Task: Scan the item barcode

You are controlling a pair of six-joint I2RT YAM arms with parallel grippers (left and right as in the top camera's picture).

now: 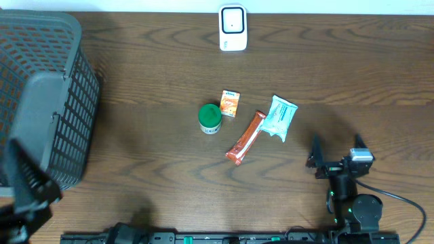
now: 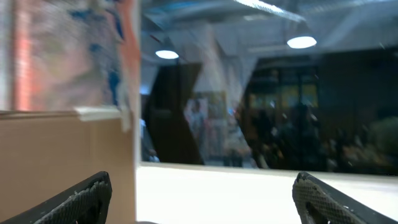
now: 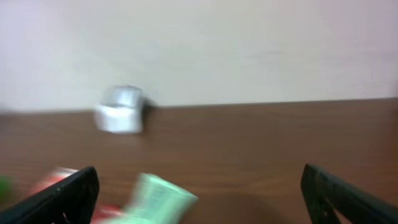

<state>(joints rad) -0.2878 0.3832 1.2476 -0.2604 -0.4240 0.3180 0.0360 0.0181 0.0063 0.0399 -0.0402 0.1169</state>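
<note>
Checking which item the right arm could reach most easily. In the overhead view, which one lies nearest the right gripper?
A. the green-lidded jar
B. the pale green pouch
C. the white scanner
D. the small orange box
B: the pale green pouch lies just ahead of the open right gripper, with every other item farther off.

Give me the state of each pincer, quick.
Left pincer: open, holding nothing.
Right pincer: open, holding nothing.
</note>
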